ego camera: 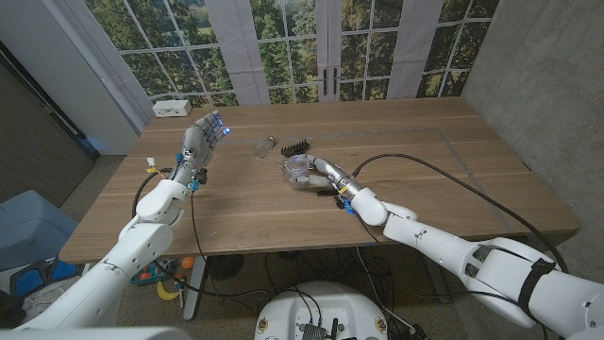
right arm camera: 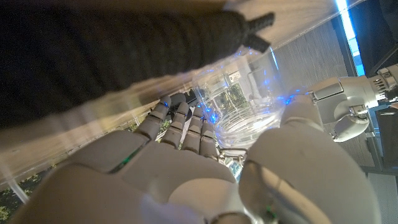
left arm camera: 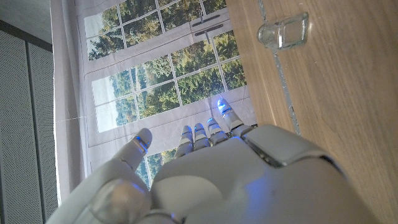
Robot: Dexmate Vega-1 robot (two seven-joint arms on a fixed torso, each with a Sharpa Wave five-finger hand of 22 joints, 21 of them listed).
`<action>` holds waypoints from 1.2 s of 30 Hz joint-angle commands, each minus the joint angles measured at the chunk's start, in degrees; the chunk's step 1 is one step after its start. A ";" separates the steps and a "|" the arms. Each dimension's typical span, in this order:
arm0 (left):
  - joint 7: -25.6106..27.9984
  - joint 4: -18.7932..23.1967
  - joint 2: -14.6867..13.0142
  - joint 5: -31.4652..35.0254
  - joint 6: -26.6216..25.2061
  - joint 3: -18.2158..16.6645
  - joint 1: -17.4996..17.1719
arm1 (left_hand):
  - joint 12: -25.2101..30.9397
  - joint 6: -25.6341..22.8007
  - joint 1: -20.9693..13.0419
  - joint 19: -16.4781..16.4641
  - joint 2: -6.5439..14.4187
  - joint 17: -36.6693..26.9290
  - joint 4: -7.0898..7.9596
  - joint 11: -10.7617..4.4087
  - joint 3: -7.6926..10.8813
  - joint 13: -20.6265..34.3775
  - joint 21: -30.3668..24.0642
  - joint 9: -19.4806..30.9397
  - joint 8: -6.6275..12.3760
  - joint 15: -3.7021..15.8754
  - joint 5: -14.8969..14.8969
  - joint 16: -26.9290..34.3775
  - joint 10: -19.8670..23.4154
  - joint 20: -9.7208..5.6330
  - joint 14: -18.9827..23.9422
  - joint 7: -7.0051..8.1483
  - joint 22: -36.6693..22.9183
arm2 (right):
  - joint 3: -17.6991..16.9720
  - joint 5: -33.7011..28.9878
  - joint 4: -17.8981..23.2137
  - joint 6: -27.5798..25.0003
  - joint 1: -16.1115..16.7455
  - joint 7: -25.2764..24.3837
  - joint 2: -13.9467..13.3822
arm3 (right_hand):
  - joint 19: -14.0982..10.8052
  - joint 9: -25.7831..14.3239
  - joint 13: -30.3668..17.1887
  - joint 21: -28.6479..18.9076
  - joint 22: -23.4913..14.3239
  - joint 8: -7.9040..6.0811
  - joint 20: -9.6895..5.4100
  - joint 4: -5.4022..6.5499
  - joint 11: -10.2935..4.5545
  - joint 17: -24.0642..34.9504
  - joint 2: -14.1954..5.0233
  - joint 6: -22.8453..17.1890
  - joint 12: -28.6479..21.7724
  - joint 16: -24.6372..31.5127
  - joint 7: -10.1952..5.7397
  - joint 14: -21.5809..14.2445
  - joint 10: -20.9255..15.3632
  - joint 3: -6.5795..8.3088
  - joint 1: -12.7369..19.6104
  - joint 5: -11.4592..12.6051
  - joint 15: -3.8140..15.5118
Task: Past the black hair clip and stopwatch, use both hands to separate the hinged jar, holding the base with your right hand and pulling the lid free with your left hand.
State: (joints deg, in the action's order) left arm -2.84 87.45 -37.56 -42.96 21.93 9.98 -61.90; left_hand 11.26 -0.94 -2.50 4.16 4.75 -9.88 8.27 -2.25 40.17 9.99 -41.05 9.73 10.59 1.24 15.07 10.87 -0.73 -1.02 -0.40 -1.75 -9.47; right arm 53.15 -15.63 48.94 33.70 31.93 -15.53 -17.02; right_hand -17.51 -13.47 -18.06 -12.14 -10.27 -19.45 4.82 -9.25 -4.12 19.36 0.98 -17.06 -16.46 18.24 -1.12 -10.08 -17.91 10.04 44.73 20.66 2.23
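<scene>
The jar still looks whole, so the step in hand is the start of the pull rather than its close. The right hand (ego camera: pixel 316 173) is round the clear base (ego camera: pixel 300 170) on the table (ego camera: pixel 425 179), fingers not yet closed on it; in the right wrist view the base (right arm camera: pixel 249 106) sits between fingers and thumb. A small clear glass bottle lies on the wood just left of the base and apart from it; the left wrist view shows it (left arm camera: pixel 284 31) lying free. The left hand (ego camera: pixel 203 142) is raised well left of the base, fingers spread and holding nothing. The black clip (ego camera: pixel 295 145) lies just behind the base. I cannot make out the stopwatch. Next, I judge, the right hand needs to close on the base and hold it.
</scene>
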 commanded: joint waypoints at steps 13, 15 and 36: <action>-0.32 -0.10 0.14 -0.31 0.28 -0.21 -0.23 | -0.09 -0.24 0.84 -0.35 4.01 -0.13 0.10 -0.11 0.24 0.11 0.73 0.18 -0.17 0.06 0.28 -0.03 0.40 0.15 0.36 0.33 -0.15 | 1.89 -3.67 -3.99 0.85 -0.15 -10.79 2.16 | -9.49 0.52 -7.84 -2.87 -0.59 -12.94 -4.28 -0.06 -4.17 8.00 -4.86 -25.00 -10.35 12.62 -4.47 -15.73 -24.09 4.27 13.33 -10.10 9.44; -0.44 -0.12 0.13 -0.32 0.29 -0.18 -0.20 | -0.09 -0.27 0.85 -0.38 4.01 -0.13 0.10 -0.11 0.25 0.11 0.77 0.18 -0.16 0.02 0.29 -0.04 0.41 0.16 0.37 0.35 -0.15 | 1.92 -3.54 -5.33 2.27 -0.30 -12.10 2.63 | -10.31 0.66 -9.07 -3.27 -0.75 -14.68 -5.16 0.04 -4.10 9.79 -7.07 -28.72 -12.60 14.55 -4.61 -17.50 -28.81 5.14 14.92 -9.99 9.96; -0.86 0.06 0.22 -0.12 0.56 0.13 -0.04 | -0.13 -0.30 0.91 -0.61 4.04 -0.11 0.03 -0.22 0.37 0.10 1.33 0.18 -0.17 0.16 0.38 -0.07 0.57 0.28 0.55 0.43 -0.17 | -1.49 -4.66 3.98 -0.04 4.36 -19.82 -0.49 | -18.96 -0.42 -16.62 -9.57 -2.73 -17.87 -10.03 1.13 -6.23 18.71 -10.85 -32.49 -19.48 23.50 -3.08 -32.46 -37.11 6.79 19.91 -10.05 10.23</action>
State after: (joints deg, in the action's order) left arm -3.38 87.36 -37.38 -43.20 22.28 9.82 -62.06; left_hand 11.26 -1.24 -2.28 3.86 4.98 -9.88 8.26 -2.14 40.17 9.99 -40.02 9.73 10.59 1.44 15.06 10.87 -0.62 -0.72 -0.20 -1.43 -9.46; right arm 53.29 -19.22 48.63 34.61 33.86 -31.21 -15.98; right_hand -34.72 -13.38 -31.39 -21.02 -12.62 -36.93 -2.57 -10.19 3.54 37.56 3.53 -37.45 -35.44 41.43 8.89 -37.50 -41.95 13.49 52.12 10.01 -0.62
